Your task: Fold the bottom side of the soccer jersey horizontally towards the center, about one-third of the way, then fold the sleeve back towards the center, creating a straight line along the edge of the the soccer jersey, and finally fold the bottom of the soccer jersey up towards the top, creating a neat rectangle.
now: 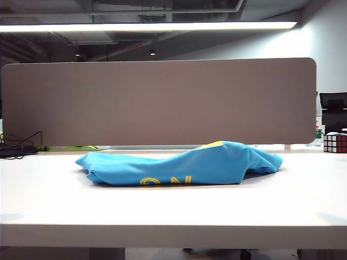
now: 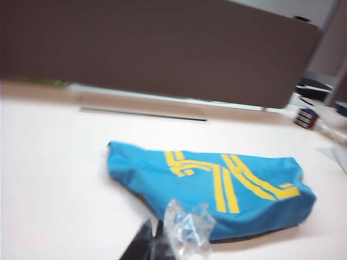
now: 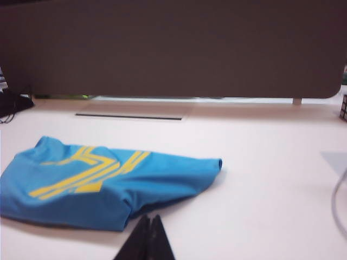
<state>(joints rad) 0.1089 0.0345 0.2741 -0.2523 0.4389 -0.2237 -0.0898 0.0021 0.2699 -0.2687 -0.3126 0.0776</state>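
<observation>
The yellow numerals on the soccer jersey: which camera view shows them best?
The left wrist view: the yellow numerals lie almost whole across the folded soccer jersey. The right wrist view shows them slanted and partly hidden by a fold. The exterior view shows only a yellow patch of them on top.

We see a shiny sky-blue soccer jersey (image 1: 184, 162) bearing yellow double-line numerals, on a plain white table (image 1: 162, 211); behind the jersey stands a grey-brown panel (image 1: 157, 103), beside it a multicoloured cube (image 1: 335, 142); black left gripper (image 2: 154, 238), black right gripper (image 3: 149, 225)
</observation>
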